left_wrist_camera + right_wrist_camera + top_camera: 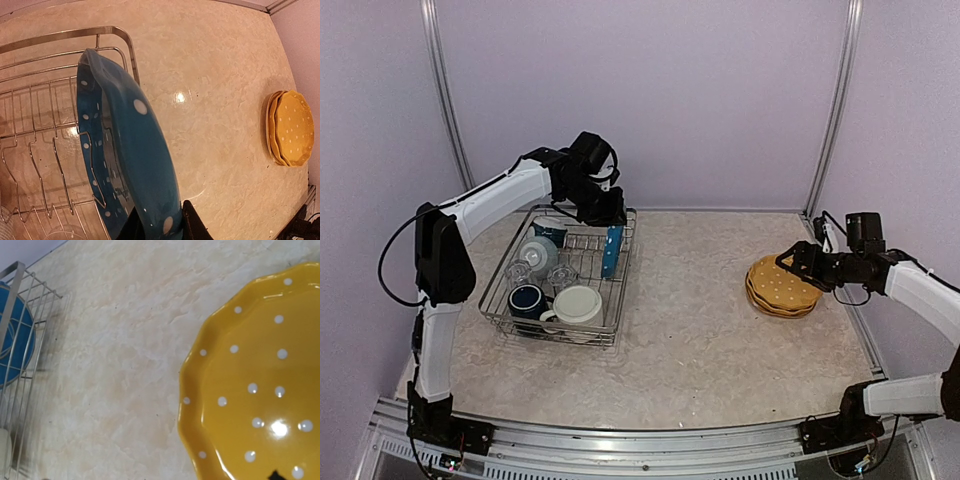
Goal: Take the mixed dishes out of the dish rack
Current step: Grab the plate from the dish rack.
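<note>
The table was pale and looked like stone. The dish rack sat on it, right under the left gripper. A stack of yellow plates with white dots lay flat on it, just below the right gripper. The rack and the stack were well apart.

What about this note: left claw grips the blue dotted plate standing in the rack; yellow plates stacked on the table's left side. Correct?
Not quite. The top external view shows the yellow plates stacked on the right side of the table. The rest holds: the left claw grips the blue dotted plate standing in the rack.
</note>
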Tool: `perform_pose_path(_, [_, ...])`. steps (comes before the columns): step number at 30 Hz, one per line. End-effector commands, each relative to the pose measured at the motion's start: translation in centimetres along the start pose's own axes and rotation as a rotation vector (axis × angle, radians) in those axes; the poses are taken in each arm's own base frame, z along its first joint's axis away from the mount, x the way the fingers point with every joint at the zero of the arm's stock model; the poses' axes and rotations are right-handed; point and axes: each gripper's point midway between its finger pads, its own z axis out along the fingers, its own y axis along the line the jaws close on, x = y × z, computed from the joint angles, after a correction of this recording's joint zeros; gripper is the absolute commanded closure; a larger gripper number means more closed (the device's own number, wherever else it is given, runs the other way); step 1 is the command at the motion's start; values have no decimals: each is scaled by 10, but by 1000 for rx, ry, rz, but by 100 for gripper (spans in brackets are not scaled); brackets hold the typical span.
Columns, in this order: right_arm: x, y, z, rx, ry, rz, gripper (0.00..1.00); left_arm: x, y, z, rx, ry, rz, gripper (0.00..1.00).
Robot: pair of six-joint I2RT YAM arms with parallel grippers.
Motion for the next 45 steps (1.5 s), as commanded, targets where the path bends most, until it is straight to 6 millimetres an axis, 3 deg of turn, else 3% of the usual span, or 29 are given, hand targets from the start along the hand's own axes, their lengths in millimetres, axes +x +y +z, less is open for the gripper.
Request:
perform_pose_path(1, [-4, 4, 3, -2, -6, -8, 9, 0, -13, -13, 48, 2, 4, 94])
perform_pose_path(7, [-7, 8, 5, -7, -8, -11, 9, -8, -23, -39, 75, -30, -1, 100])
perform_pose_path(16, [-15, 22, 12, -11, 5, -31, 8, -19, -37, -77, 30, -89, 10, 100])
perform_pose_path(30, [-1, 30, 34, -47, 45, -45, 7, -27, -52, -121, 7, -177, 60, 100])
perform_pose_path(41, [-5, 61, 38, -128, 48, -45, 6, -27, -66, -154, 43, -216, 121, 100])
perform_pose_path(45, [-6, 70, 42, -174, 48, -21, 6, -21, -80, -166, 95, -213, 136, 100])
